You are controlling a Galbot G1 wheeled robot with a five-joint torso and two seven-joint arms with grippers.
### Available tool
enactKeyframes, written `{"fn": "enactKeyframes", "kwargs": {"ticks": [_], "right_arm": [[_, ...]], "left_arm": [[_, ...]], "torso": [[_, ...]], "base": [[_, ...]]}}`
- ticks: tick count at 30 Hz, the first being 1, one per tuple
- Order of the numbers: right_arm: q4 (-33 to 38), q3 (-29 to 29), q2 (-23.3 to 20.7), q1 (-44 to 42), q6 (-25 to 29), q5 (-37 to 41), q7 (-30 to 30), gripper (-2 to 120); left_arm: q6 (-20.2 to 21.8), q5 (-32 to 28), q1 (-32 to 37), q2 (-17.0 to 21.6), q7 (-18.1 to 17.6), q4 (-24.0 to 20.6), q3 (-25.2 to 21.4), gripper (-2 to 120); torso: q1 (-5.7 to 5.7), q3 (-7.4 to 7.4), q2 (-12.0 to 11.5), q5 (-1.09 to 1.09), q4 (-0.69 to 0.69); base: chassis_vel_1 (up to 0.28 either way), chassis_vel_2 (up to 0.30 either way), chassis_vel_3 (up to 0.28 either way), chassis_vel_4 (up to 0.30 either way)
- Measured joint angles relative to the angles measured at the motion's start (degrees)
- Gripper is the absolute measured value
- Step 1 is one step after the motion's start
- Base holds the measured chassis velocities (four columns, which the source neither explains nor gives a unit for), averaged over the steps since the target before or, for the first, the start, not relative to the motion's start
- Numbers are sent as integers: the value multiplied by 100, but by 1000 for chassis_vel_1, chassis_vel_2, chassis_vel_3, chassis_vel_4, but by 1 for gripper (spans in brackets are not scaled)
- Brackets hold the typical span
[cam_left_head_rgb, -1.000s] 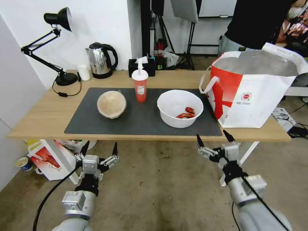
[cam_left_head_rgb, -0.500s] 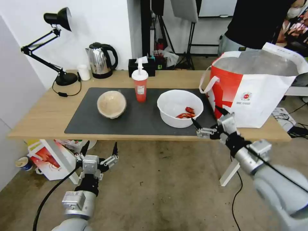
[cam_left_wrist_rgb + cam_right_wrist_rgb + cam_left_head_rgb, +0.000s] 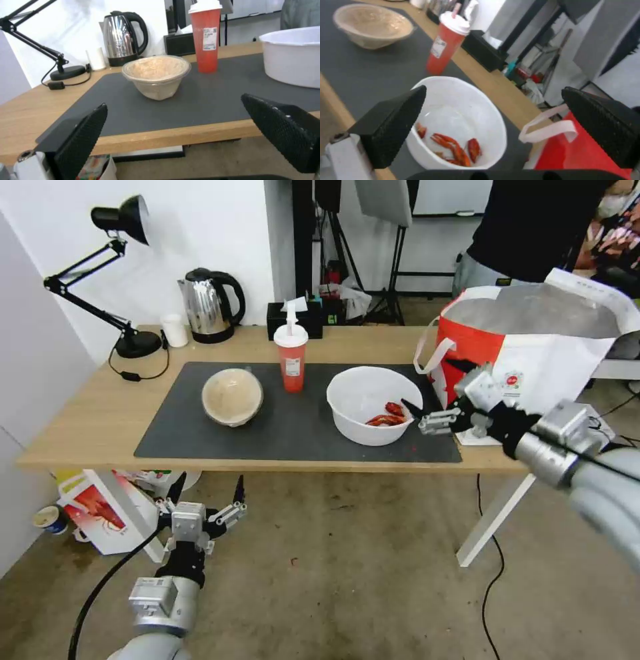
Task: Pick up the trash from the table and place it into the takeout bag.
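Note:
On the table (image 3: 87, 427), three pieces of trash stand on the dark grey mat (image 3: 293, 430): a tan paper bowl (image 3: 232, 395) (image 3: 156, 75) (image 3: 373, 25), a red cup (image 3: 291, 357) (image 3: 206, 37) (image 3: 445, 47) with lid and straw, and a white plastic bowl (image 3: 363, 393) (image 3: 460, 100) with red scraps. The takeout bag (image 3: 533, 373) (image 3: 586, 155) stands open at the table's right end. My right gripper (image 3: 427, 383) (image 3: 494, 90) hangs open between the white bowl's right rim and the bag, holding nothing. My left gripper (image 3: 209, 483) (image 3: 175, 102) stays open below the table's front edge.
A black desk lamp (image 3: 138, 343), a small white cup (image 3: 175, 330), a steel kettle (image 3: 210, 303) and a black tissue box (image 3: 293, 317) line the back edge. A person stands behind the bag. A smaller red-white bag (image 3: 100, 507) sits on the floor at left.
My right arm has risen from below the table's front edge and moved forward, to beside the white bowl. The left arm has not moved.

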Motion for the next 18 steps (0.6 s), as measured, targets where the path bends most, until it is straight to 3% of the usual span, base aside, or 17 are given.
{"fn": "enactKeyframes", "kwargs": {"ticks": [14,18], "right_arm": [[-976,-1045,-1132,1613,1423,740,-2167,100],[-1019,-1095,-1168,1670,1489,770,-2262,100]], "left_arm": [[0,0,0,-1,0,0,0,100],[0,0,0,-1,0,0,0,100]], "torso": [[1,0,0,-4,3],[1,0,0,1,1]], "base": [[0,0,0,0],[0,0,0,0]]}}
